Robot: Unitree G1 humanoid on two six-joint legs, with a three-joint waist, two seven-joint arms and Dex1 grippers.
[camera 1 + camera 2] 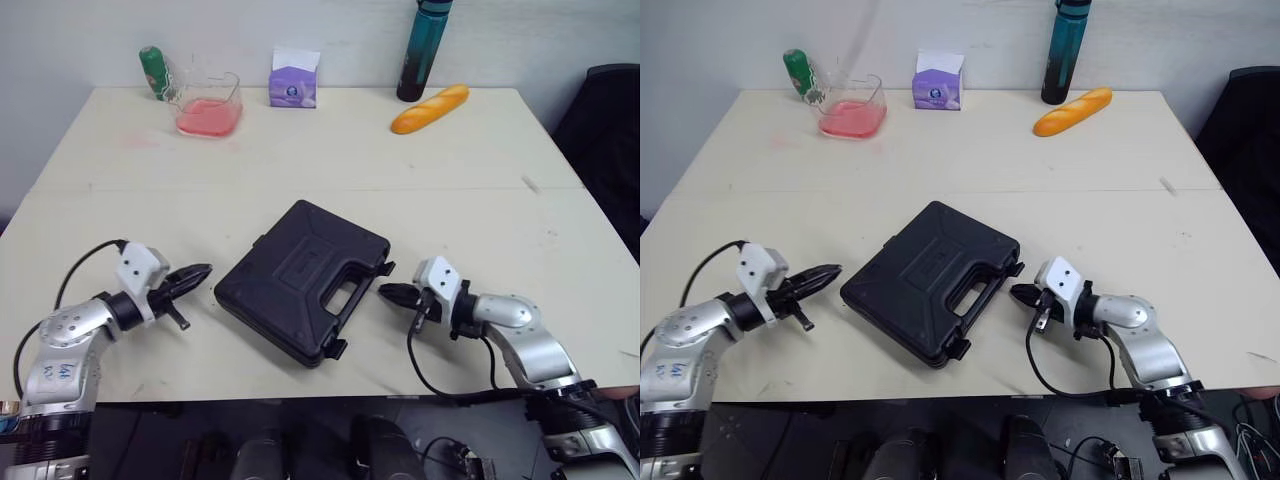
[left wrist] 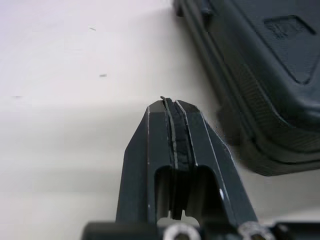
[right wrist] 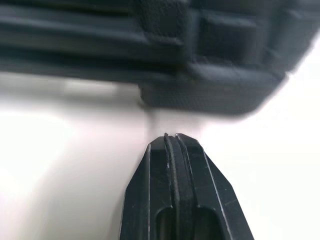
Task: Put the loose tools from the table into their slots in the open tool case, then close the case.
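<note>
Left eye view: tool case (image 1: 300,280) lies flat with its lid down, near-centre on the table (image 1: 480,230), handle edge toward the near right. Left gripper (image 1: 200,272) sits just left of the case, fingers pressed together, empty. Right gripper (image 1: 390,293) sits just right of the handle edge, fingers likewise together, empty. Far edge holds a bread roll (image 1: 430,108), bottle (image 1: 425,50), tissue box (image 1: 293,80) and pink-filled tub (image 1: 210,105); none are tools. Judgement: stowing and closing look done. Whether the latches (image 1: 385,268) are snapped home cannot be told.
</note>
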